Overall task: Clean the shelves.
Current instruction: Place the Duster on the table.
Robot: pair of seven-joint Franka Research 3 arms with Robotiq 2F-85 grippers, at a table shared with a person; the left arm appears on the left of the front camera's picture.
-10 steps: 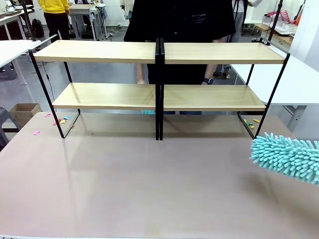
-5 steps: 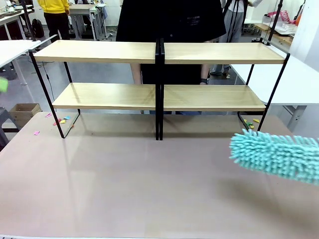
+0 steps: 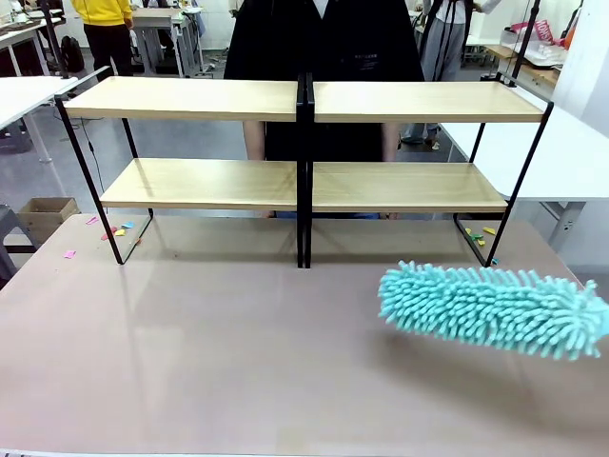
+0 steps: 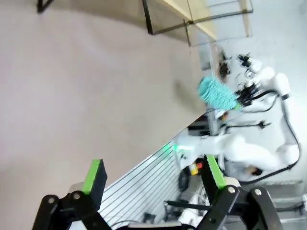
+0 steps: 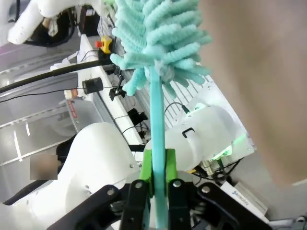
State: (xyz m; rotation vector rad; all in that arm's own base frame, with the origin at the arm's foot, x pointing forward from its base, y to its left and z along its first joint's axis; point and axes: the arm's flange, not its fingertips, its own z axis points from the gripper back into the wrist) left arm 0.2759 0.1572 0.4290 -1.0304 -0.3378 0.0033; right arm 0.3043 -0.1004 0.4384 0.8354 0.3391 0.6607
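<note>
The shelves [image 3: 304, 100], two joined racks with light wood boards on black frames, stand across the far side of the table; their end also shows in the left wrist view [image 4: 205, 28]. A fluffy teal duster [image 3: 490, 309] hovers low over the table's right side, in front of the right rack. In the right wrist view my right gripper [image 5: 158, 175] is shut on the duster's thin teal handle [image 5: 156, 115], with the duster head [image 5: 158, 33] beyond it. My left gripper [image 4: 153, 175] is open with nothing between its fingers, high above the table, and sees the duster [image 4: 218, 94] far off.
A person in black stands right behind the shelves [image 3: 324, 38]. Small coloured paper scraps lie on the table by the left rack's foot [image 3: 116, 231] and the right rack's foot [image 3: 479, 236]. The brown tabletop [image 3: 219, 333] is bare in front.
The duster has moved left, from the right edge of the picture to well over the table's right side. The person behind the shelves has shifted slightly.
</note>
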